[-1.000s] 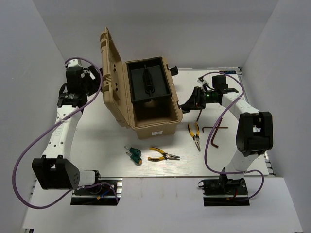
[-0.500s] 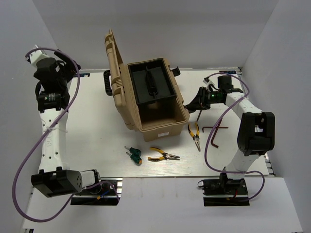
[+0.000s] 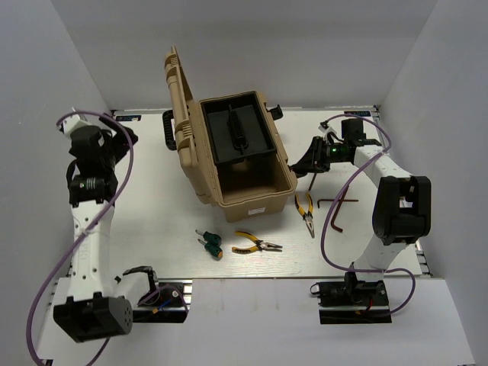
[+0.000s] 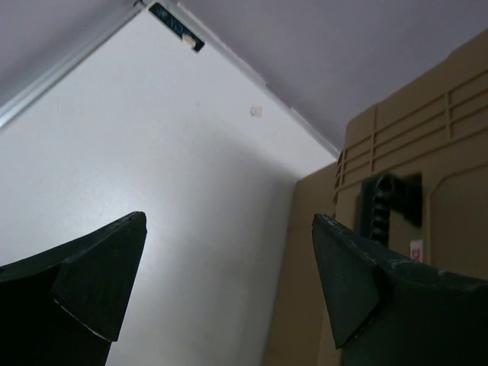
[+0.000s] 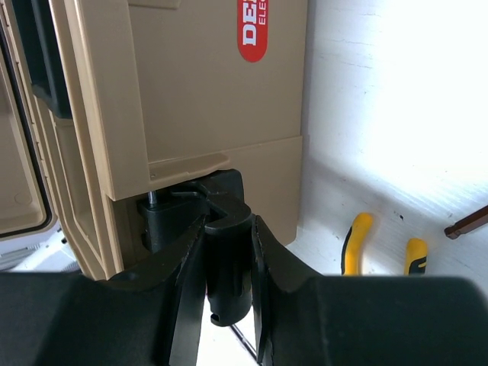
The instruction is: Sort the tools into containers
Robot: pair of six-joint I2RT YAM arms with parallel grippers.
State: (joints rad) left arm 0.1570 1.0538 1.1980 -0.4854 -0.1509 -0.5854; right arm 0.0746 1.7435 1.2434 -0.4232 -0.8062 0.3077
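A tan toolbox (image 3: 244, 171) stands open mid-table, lid upright on its left, with a black tray (image 3: 236, 133) in its back half. My right gripper (image 3: 303, 165) is shut on the box's black side latch (image 5: 226, 259). One pair of yellow-and-black pliers (image 3: 306, 213) lies right of the box, its handles in the right wrist view (image 5: 355, 240). The other pliers (image 3: 256, 244) and two green screwdrivers (image 3: 207, 242) lie in front. Three dark hex keys (image 3: 338, 207) lie to the right. My left gripper (image 3: 123, 138) is open and empty, left of the lid (image 4: 412, 191).
The table's back edge and white walls enclose the space. A black handle (image 3: 166, 128) sticks out behind the lid. Purple cables loop beside both arms. Bare table lies between my left arm and the box.
My left arm has drawn away from the lid to the far left and risen a little. The box shifted slightly to the right a second ago and has stayed still since. My right gripper still holds the latch.
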